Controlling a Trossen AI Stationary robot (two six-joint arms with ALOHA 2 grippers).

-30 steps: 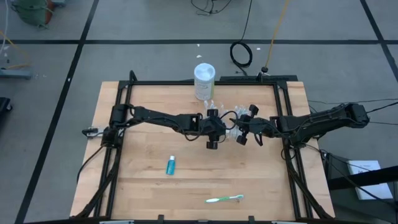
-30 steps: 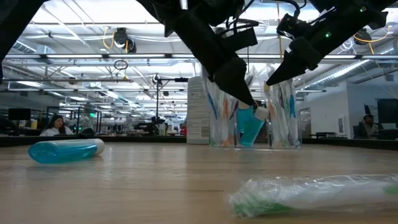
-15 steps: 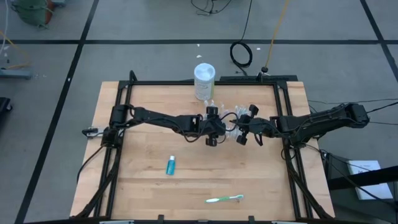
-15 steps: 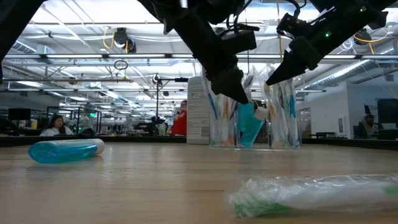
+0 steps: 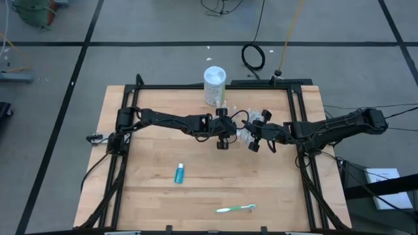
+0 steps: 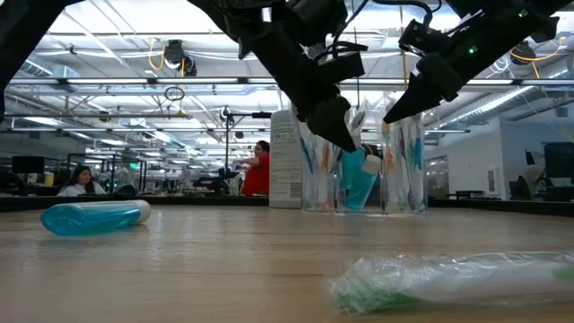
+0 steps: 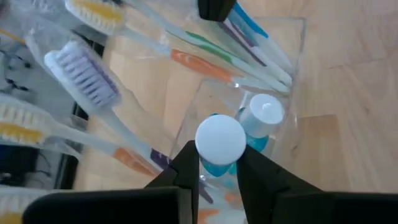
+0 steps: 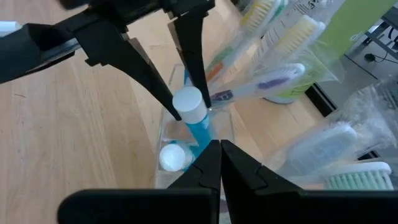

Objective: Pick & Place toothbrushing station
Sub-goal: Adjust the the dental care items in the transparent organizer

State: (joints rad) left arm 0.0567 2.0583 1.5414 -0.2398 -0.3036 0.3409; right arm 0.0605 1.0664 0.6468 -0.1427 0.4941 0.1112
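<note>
Fingers (image 7: 186, 171) of the left gripper (image 7: 216, 168) pinch a white-capped blue tube (image 7: 219, 142) standing in the clear toothbrushing station (image 5: 240, 134) near the table's (image 5: 157, 196) far edge. Right gripper (image 8: 219, 163) hovers just above the station's rim, fingers pressed together.

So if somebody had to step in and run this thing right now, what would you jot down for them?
Left gripper: fingers closed on the white cap of a small blue tube standing in the clear plastic toothbrush holder, at the table's far middle.
Right gripper: fingers shut, holding nothing, poised just above the holder's rim.
Done: several wrapped toothbrushes and two blue tubes stand in the holder. A white canister stands behind it.
Left: another blue tube and a wrapped green toothbrush lie on the wooden table nearer the front, probably still to be loaded.
</note>
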